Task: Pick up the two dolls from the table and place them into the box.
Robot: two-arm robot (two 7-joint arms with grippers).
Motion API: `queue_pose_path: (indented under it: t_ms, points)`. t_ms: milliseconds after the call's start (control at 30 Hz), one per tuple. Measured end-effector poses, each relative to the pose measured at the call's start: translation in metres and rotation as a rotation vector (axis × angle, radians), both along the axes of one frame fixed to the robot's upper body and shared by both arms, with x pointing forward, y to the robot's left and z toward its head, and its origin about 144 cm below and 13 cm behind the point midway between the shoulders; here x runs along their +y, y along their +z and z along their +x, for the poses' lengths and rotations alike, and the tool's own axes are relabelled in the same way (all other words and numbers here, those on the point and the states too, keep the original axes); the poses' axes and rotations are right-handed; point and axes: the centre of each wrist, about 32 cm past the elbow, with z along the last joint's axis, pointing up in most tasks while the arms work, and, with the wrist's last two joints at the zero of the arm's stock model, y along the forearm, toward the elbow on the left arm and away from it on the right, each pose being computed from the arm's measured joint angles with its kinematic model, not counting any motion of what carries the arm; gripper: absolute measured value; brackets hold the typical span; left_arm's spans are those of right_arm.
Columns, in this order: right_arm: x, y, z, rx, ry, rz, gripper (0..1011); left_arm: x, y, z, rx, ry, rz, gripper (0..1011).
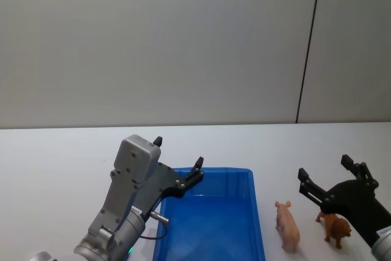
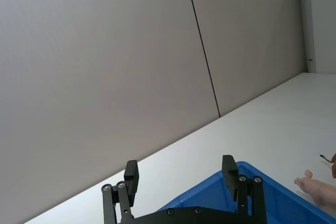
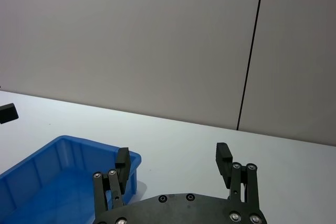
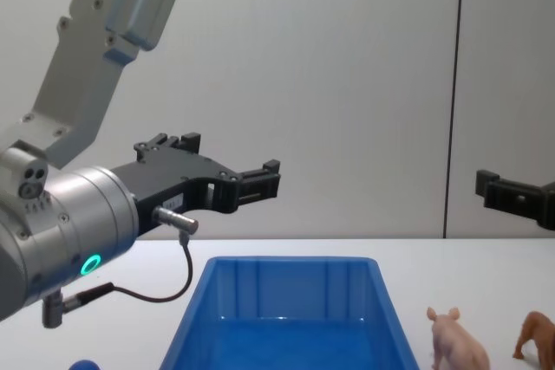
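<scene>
A plain grey wall point(image 1: 153, 41) with one dark seam is backing a white table point(image 1: 55, 151). On it a blue box point(image 1: 214, 212) is sitting in front of the robot, holding neither doll. Both dolls are standing on the table just right of the box. The pink pig point(image 1: 288, 227) is nearer its wall, and the brown animal point(image 1: 337, 229) is close beside the pig, farther right.

The main risk is crowding. The two figures are standing so near each other that fingers coming down on one could nudge the other over or push it along the table. Both look light and narrow-footed, so an off-centre grip could tip one out.

The right gripper point(image 1: 325, 168) is hovering above the brown animal, its fingers spread wide and holding nothing, pointing forward towards the wall rather than down. The left gripper point(image 1: 178, 152) is hanging over the box's far left corner, raised well above the rim, its fingers likewise apart and empty.
</scene>
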Motion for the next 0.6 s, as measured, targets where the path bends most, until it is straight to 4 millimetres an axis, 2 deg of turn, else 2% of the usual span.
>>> queue_pose_path:
  t_ms: [600]
  points:
    - [0.0,0.0,0.0,0.0,0.0,0.0,1001,0.0,0.0,0.0,0.0,0.0,0.0,1001]
